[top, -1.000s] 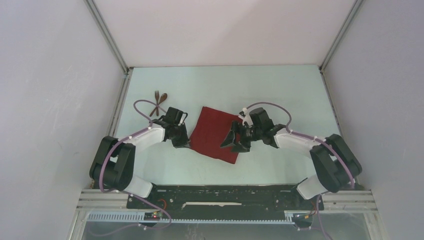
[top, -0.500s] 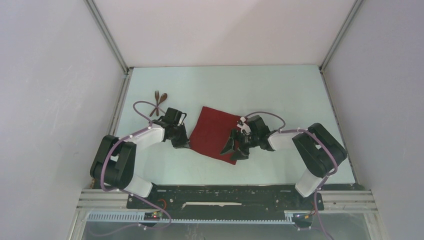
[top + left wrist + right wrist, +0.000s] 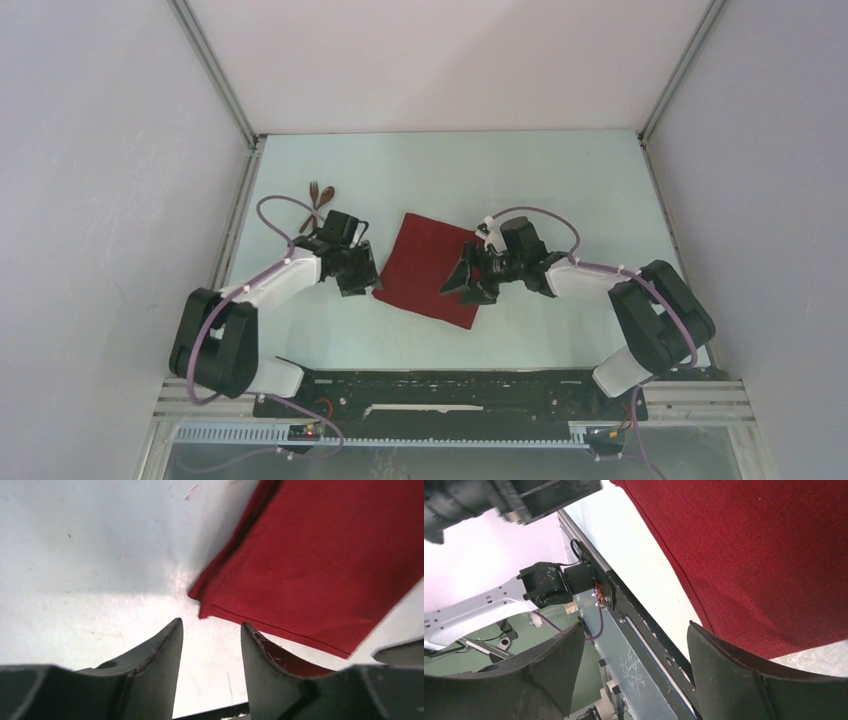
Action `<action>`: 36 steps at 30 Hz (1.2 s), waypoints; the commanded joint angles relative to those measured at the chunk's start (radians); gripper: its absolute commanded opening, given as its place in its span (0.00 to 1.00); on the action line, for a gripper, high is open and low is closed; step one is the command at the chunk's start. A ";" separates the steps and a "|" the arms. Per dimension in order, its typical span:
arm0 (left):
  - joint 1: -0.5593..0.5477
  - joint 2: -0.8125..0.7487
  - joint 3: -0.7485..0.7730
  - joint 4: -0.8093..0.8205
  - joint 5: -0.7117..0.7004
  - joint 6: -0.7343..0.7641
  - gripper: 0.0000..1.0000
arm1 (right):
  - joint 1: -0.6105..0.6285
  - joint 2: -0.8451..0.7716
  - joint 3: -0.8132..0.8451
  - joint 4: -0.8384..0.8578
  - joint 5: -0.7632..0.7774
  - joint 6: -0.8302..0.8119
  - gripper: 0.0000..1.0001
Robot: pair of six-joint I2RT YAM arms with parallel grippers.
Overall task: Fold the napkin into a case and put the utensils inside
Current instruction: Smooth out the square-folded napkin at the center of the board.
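The dark red napkin (image 3: 425, 268) lies flat mid-table as a folded rectangle, also partly showing in the left wrist view (image 3: 320, 565) and the right wrist view (image 3: 764, 555). My left gripper (image 3: 364, 280) (image 3: 211, 626) is open just short of the napkin's near left corner, with only bare table between its fingers. Over the napkin's right edge, my right gripper (image 3: 468, 285) (image 3: 633, 630) is wide open and holds nothing. The utensils (image 3: 320, 193), a dark fork and spoon, lie crossed at the back left, behind the left arm.
A black rail (image 3: 450, 385) runs along the table's near edge and shows in the right wrist view (image 3: 639, 625). Metal wall frames (image 3: 240, 200) border the table left and right. The left arm's purple cable (image 3: 275, 205) loops near the utensils.
My left gripper has opened and let go of the napkin's left corner, drawing back slightly. The right arm dipped toward the near edge, then came back over the napkin's right side.
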 commanded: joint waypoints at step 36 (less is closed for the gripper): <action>0.086 0.278 0.204 0.441 0.384 -0.186 0.57 | -0.279 0.249 0.184 0.225 -0.146 -0.010 1.00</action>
